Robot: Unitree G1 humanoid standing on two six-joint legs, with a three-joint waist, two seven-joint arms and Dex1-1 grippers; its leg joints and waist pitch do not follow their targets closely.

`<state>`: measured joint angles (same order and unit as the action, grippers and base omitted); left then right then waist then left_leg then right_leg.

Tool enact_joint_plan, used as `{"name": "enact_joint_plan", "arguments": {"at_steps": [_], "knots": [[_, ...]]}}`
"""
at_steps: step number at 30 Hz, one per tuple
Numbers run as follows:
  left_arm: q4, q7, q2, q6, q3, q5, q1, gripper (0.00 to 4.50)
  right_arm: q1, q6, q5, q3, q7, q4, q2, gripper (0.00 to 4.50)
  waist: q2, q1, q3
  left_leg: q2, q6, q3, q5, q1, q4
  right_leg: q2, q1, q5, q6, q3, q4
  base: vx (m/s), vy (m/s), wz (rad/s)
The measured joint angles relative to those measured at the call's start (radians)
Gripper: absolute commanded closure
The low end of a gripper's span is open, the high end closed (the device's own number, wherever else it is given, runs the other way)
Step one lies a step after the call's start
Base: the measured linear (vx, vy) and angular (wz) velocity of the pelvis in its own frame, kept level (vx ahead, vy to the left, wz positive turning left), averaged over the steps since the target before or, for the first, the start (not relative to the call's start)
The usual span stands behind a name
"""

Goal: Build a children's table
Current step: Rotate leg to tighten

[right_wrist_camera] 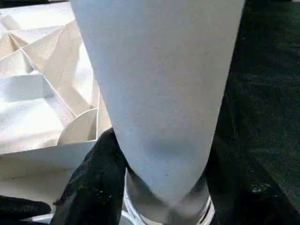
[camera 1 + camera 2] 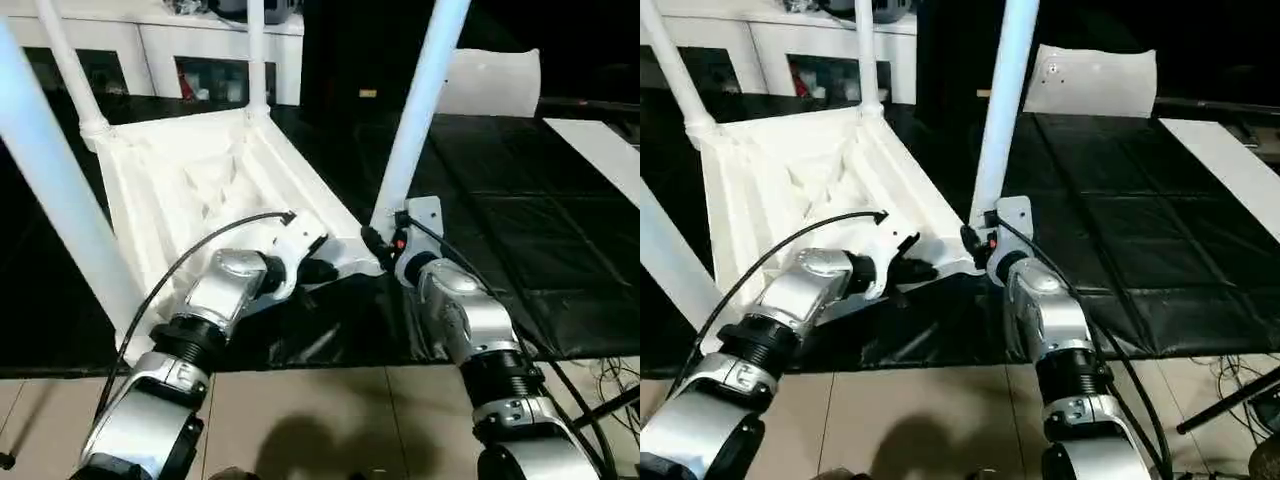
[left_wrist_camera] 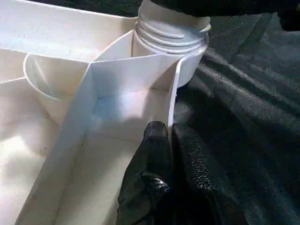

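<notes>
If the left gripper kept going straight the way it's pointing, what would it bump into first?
Probably the threaded leg base in the corner socket; the left gripper already pinches the tabletop rim leading there.

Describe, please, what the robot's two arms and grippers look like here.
Both forearms are rounded silver metal with black ribbed wrist collars. A black cable loops over the left arm; another runs along the right arm. White brackets sit at the wrists. The fingers are textured black.

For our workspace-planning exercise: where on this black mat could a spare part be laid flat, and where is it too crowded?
Free: the black mat right of the near-right leg, bordered by the white strip and the pillow-like block. Crowded: the tabletop with its upright legs, and its near edge, where the left gripper and right gripper work.
</notes>
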<state>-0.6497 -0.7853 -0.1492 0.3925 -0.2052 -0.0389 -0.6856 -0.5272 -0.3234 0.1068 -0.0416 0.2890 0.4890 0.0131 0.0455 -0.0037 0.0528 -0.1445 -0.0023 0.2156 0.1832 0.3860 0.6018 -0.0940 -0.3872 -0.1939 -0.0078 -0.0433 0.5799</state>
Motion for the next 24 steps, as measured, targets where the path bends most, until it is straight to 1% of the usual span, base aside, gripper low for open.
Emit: {"name": "enact_joint_plan", "arguments": {"at_steps": [2,5,7,9,10,11,13,15,17,18,19,20,24], "knots": [[0.012,0.001,-0.008,-0.003,-0.001,-0.006,0.004,4.50,0.012,0.001,0.001,-0.001,0.005,-0.022,-0.004,1.44,0.000,0.004,0.000,-0.001,0.000,0.000,0.000,0.000,0.000,0.000,-0.001,0.006,0.001,0.000,0.000,0.000,0.000,0.00],[0.037,-0.022,-0.039,-0.021,-0.010,-0.006,0.016,4.50,0.033,0.003,0.015,0.005,0.047,-0.054,-0.003,1.25,0.001,0.002,0.000,-0.003,0.000,0.000,0.000,0.000,0.000,0.001,-0.004,0.014,0.003,-0.002,0.000,0.000,0.000,0.00],[0.048,-0.048,-0.058,-0.029,-0.015,-0.006,0.019,4.50,0.048,0.010,0.025,0.007,0.075,-0.070,0.003,0.99,0.001,0.003,0.000,-0.004,0.000,0.000,0.000,0.000,-0.002,0.002,-0.006,0.018,0.000,-0.003,0.002,0.000,0.000,0.00],[0.052,-0.084,-0.085,-0.055,-0.028,-0.005,0.021,4.50,0.070,0.010,0.052,0.013,0.139,-0.096,0.035,0.85,0.001,0.007,0.000,-0.004,0.000,0.001,0.000,0.001,-0.004,0.002,-0.009,0.018,-0.001,-0.002,0.004,0.000,0.000,0.00],[0.053,-0.103,-0.095,-0.068,-0.029,-0.004,0.022,4.50,0.082,0.010,0.062,0.016,0.176,-0.105,0.048,0.67,0.001,0.007,0.000,-0.004,-0.001,0.001,0.000,0.001,-0.005,0.002,-0.010,0.019,-0.001,-0.003,0.006,0.000,0.000,0.00],[0.054,-0.117,-0.103,-0.078,-0.030,-0.002,0.023,4.50,0.095,0.010,0.068,0.017,0.198,-0.117,0.063,0.67,0.002,0.006,0.001,-0.005,-0.001,0.002,0.000,0.002,-0.005,0.002,-0.013,0.019,-0.001,-0.003,0.008,0.000,0.000,0.00],[0.057,-0.166,-0.138,-0.110,-0.038,0.003,0.028,4.50,0.123,0.014,0.087,0.040,0.292,-0.144,0.121,0.44,0.004,0.008,0.002,-0.006,-0.002,0.002,0.001,0.003,-0.005,0.002,-0.016,0.018,0.000,-0.003,0.014,0.000,0.000,0.00],[0.057,-0.213,-0.174,-0.155,-0.047,0.005,0.037,4.50,0.145,0.020,0.095,0.052,0.366,-0.158,0.158,0.36,0.004,0.009,0.002,-0.009,-0.002,0.002,0.001,0.003,-0.005,0.004,-0.016,0.018,0.001,-0.005,0.014,0.000,0.000,0.00],[0.056,-0.270,-0.210,-0.205,-0.054,0.004,0.045,4.50,0.156,0.025,0.098,0.062,0.444,-0.172,0.201,0.08,0.004,0.011,0.002,-0.011,-0.003,0.002,0.001,0.003,-0.005,0.005,-0.017,0.017,0.002,-0.006,0.015,0.000,0.000,0.00],[0.055,-0.299,-0.227,-0.229,-0.064,0.004,0.045,4.50,0.159,0.031,0.103,0.072,0.484,-0.178,0.229,0.03,0.004,0.014,0.002,-0.011,-0.003,0.002,0.001,0.003,-0.005,0.005,-0.017,0.017,0.002,-0.006,0.015,0.000,0.000,0.00],[0.053,-0.338,-0.244,-0.253,-0.072,0.005,0.047,4.50,0.164,0.040,0.111,0.079,0.529,-0.187,0.258,0.01,0.004,0.019,0.002,-0.011,-0.003,0.002,0.001,0.003,-0.005,0.005,-0.016,0.017,0.002,-0.006,0.015,0.000,0.000,0.00],[0.051,-0.361,-0.253,-0.267,-0.075,0.005,0.048,4.50,0.165,0.046,0.117,0.080,0.550,-0.192,0.269,0.01,0.005,0.024,0.002,-0.011,-0.003,0.002,0.001,0.003,-0.005,0.005,-0.016,0.017,0.002,-0.006,0.015,0.000,0.000,0.00],[0.043,-0.472,-0.283,-0.320,-0.097,0.014,0.047,4.50,0.164,0.070,0.121,0.113,0.656,-0.201,0.315,0.01,0.006,0.042,0.002,-0.011,-0.003,0.005,0.001,0.003,-0.004,0.003,-0.015,0.017,0.002,-0.005,0.014,0.000,0.000,0.00]]}}
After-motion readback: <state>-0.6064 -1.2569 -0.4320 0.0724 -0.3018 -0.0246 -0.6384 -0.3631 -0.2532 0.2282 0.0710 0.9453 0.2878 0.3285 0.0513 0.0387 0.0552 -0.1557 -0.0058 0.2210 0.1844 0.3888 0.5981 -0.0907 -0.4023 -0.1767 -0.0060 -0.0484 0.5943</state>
